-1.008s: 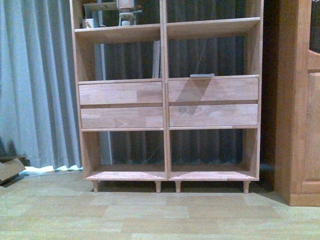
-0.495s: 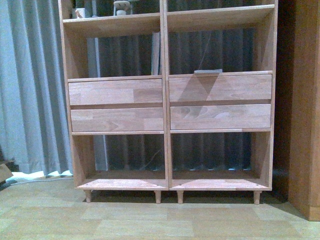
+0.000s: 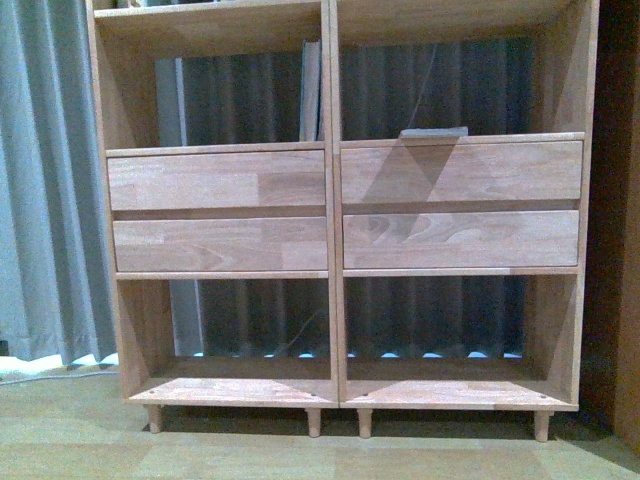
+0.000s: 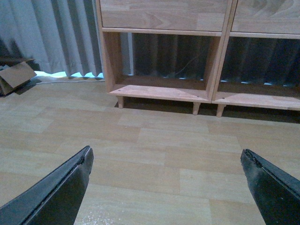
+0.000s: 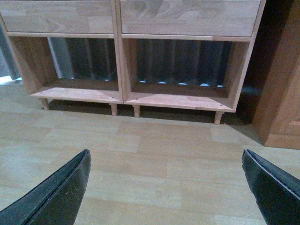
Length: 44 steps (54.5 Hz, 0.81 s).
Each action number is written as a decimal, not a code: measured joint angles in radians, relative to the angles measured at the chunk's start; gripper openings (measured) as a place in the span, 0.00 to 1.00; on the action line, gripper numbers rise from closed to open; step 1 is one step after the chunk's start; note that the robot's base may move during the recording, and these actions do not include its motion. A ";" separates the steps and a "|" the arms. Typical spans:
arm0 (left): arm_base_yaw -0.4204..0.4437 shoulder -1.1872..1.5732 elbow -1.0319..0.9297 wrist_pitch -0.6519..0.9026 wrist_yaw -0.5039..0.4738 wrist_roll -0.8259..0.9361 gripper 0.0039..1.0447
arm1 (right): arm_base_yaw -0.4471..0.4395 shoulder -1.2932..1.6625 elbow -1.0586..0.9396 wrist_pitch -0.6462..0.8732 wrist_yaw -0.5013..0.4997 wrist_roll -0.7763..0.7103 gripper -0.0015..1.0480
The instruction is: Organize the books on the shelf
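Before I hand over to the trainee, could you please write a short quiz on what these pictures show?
1. True or false: the left gripper and the right gripper are both open and hold nothing.
2. Where does the flat book lie? A) on the floor B) on the board above the right drawers C) in a bottom compartment
3. Fill in: the shelf has ___ drawers.
Key: 1 true; 2 B; 3 four.
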 joint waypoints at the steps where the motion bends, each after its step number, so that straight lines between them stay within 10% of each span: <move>1: 0.000 -0.001 0.000 0.000 0.000 0.000 0.93 | 0.000 0.000 0.000 0.000 0.002 0.000 0.93; 44: 0.000 -0.001 0.000 0.000 0.000 0.000 0.93 | 0.000 0.000 0.000 0.000 0.000 0.000 0.93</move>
